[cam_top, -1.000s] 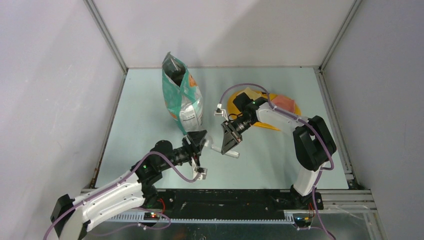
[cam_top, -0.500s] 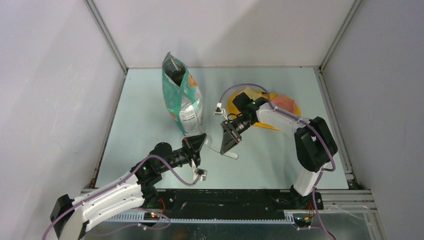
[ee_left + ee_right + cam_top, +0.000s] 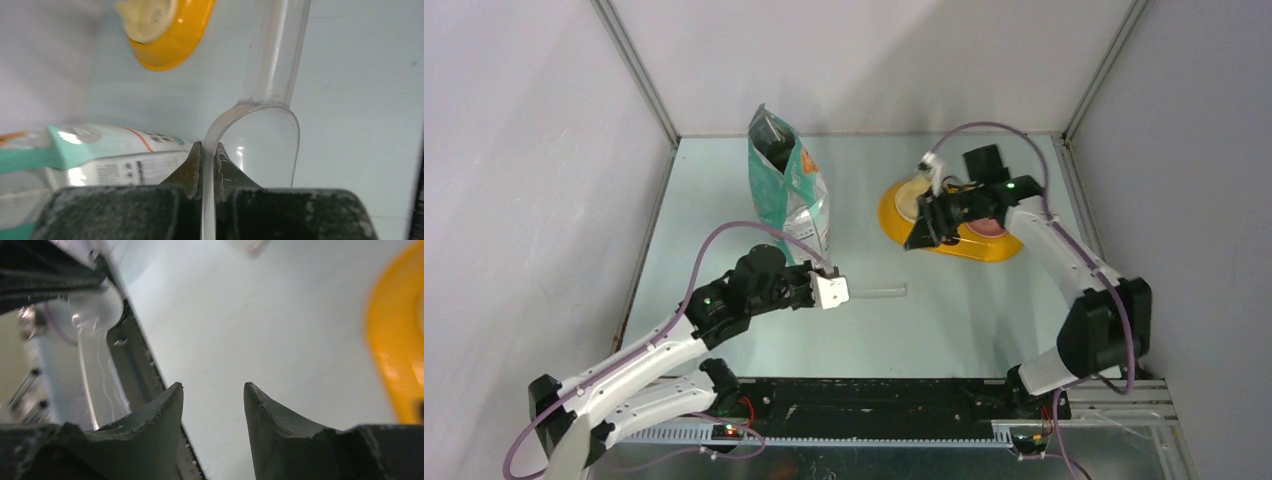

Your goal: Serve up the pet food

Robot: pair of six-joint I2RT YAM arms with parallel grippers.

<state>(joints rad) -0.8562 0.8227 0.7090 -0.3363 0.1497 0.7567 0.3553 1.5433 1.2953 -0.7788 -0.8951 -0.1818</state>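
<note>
We see a yellow double-bowl feeder (image 3: 969, 250) toward the far right of the pale green surface (image 3: 964, 330), one bowl cream inside, the other pinkish. Nearer us and left of the feeder is a clear plastic scoop (image 3: 879, 291), its handle pointing right. Farther left of the feeder, a teal-and-white pouch (image 3: 789, 190) stands upright with its top open.

I see a pale blue-green table (image 3: 724, 200) with grey walls on three sides. A teal-and-white bag (image 3: 789, 195) stands upright on it towards the back left, its top open. Well apart from the bag, at the back right, the yellow double-bowl feeder (image 3: 969, 248) sits flat on the surface, one bowl cream-coloured inside and the other pinkish.
</note>
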